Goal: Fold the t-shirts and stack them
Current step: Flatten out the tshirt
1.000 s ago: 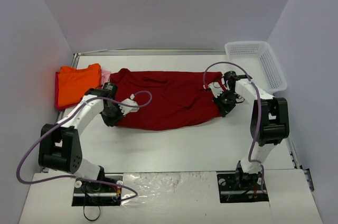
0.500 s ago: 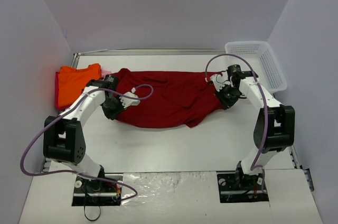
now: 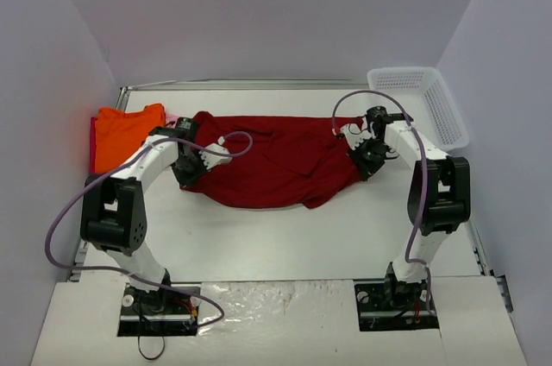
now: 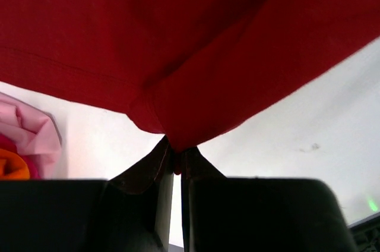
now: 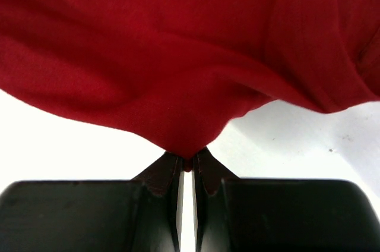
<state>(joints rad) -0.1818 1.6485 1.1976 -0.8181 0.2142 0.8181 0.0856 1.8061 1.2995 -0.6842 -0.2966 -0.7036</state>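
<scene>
The fingers [image 4: 151, 166] of the left gripper [image 4: 176, 151] are being pressed together on a pinch of the red shirt [image 3: 276, 163], and the right gripper [image 5: 187, 160] is being clamped on the opposite end in the same way, with almost no gap showing. From both, the cloth is being seen straight ahead, spreading away toward the far side. The shirt is lying across the middle of the table [image 3: 285, 236], its long axis running left to right between the arms, its near edge sagging between the two grips. A fold across that axis is being judged likely, so both ends would need carrying together. The orange shirt [image 3: 125, 133] and pink shirt [image 4: 27, 127] are lying just beside the left end, nearer the left arm; the basket [image 3: 431, 103] is sitting beyond the right arm.
</scene>
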